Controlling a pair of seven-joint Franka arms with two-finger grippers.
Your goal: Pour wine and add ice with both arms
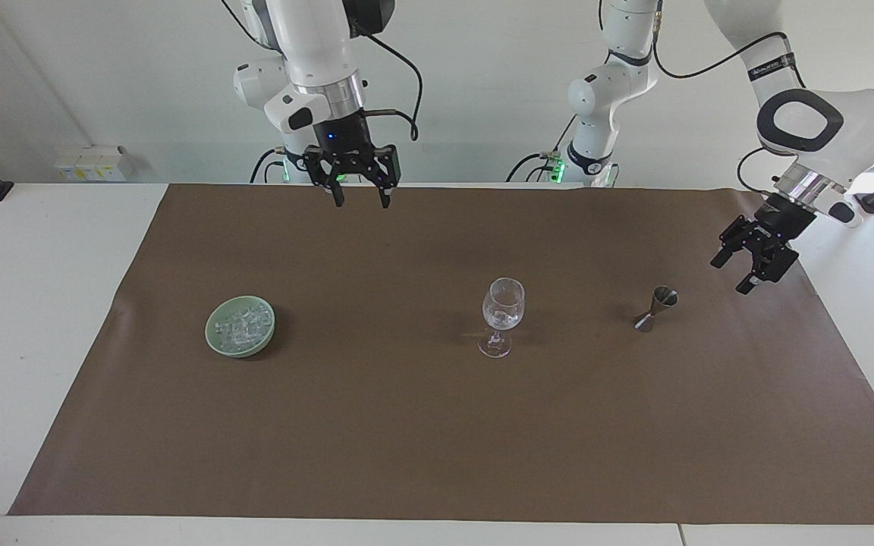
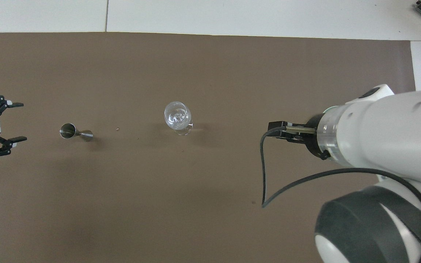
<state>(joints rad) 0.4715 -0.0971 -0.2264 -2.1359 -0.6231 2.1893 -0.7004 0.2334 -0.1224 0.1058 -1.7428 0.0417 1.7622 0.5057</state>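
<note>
The right gripper (image 1: 362, 199) is hanging at the frame's top and the left gripper (image 2: 17, 121) is hovering near the measuring cup (image 1: 655, 307), both with fingers spread and empty. Mid-frame, the wine glass (image 1: 503, 311) is seemingly holding some ice, while more ice (image 1: 240, 326) is sitting in the bowl (image 1: 213, 343). A low sweep would risk toppling the slender-stemmed glass.

a big mat (image 1: 437, 425) lies on the surface (image 1: 35, 303). on the mat, a wine glass (image 1: 501, 317) stands in the middle with bits of ice (image 1: 498, 309) in it. a small metal cup (image 1: 655, 308) stands beside it, toward the left arm's end. a bowl (image 1: 217, 343) with more ice in it sits toward the right arm's end, well apart from the glass.
</note>
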